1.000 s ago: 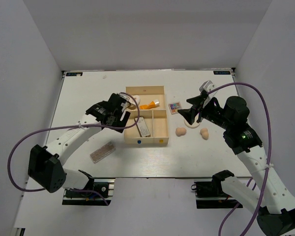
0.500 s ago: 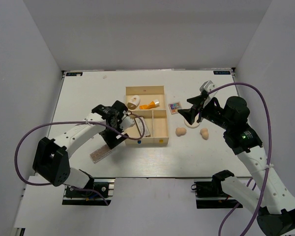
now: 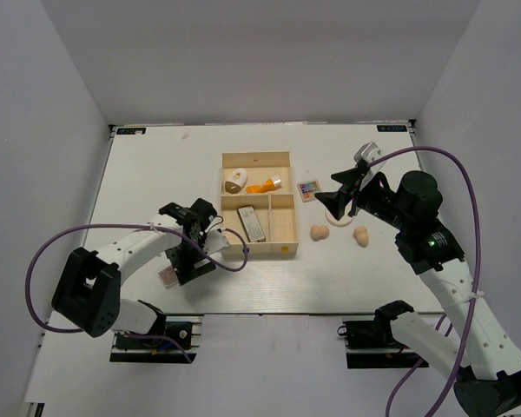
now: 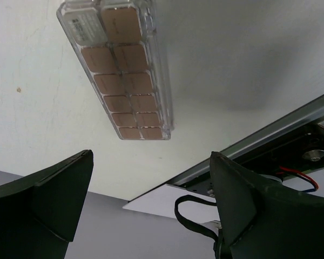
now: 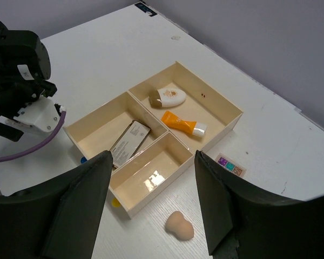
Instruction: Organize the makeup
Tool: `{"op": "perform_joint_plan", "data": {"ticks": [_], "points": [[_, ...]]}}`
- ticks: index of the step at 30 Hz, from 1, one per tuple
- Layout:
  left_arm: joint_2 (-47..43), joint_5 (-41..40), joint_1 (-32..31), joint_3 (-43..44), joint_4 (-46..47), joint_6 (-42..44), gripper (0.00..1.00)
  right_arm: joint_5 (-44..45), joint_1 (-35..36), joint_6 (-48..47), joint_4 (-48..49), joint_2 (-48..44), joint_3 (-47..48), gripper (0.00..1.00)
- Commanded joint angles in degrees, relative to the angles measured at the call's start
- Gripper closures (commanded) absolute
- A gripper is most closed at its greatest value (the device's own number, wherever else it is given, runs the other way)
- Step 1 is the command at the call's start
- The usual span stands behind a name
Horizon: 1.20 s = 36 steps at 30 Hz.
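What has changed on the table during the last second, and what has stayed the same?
The left arm swung from over the wooden tray back toward the near edge; its open jaws now hang over the speckled palette, holding nothing. Nothing was taken or released. The right arm, the palette and everything else stayed.

speckled palette (image 3: 168, 277) mostly hidden under left jaws, cream pad (image 3: 340, 221) half behind right jaws
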Motion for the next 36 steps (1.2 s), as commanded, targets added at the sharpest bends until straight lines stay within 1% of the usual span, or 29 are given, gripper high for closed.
{"op": "perform_joint_plan", "data": {"ticks": [1,7,12,15,19,24,31,36], "points": [[1.5,0.4,1.3,0.5,2.6,3.2,0.02,0.4,-0.4,-0.2,2.6,-0.4,-0.7,0.32],[4.0,-1.3,4.0,-0.4,8.4,4.2,0.02,0.3,-0.6,-0.3,2.6,-0.3,-0.8,0.32],[5.4,-0.9,5.8,-0.5,11.9,5.5,0.02,0.1,-0.7,-0.4,2.8,-0.1,-0.9,0.32],[5.8,-0.6,6.4,-2.1,13.5,6.1,0.02,0.1,-0.7,-0.5,2.9,0.1,-0.9,0.32],[3.4,0.5,7.8,-5.5,17.0,7.4,0.02,0.2,-0.7,-0.5,3.0,0.7,-0.9,0.32],[0.3,1.7,9.4,-8.8,19.2,8.7,0.02,0.2,-0.7,-0.5,2.9,1.0,-0.8,0.32],[-3.2,4.5,10.6,-10.1,22.8,8.8,0.02,0.2,-0.7,-0.4,2.9,1.0,-0.8,0.32],[-8.0,6.4,12.3,-11.4,26.8,8.3,0.02,0.1,-0.7,-0.4,3.0,1.1,-0.9,0.31]]}}
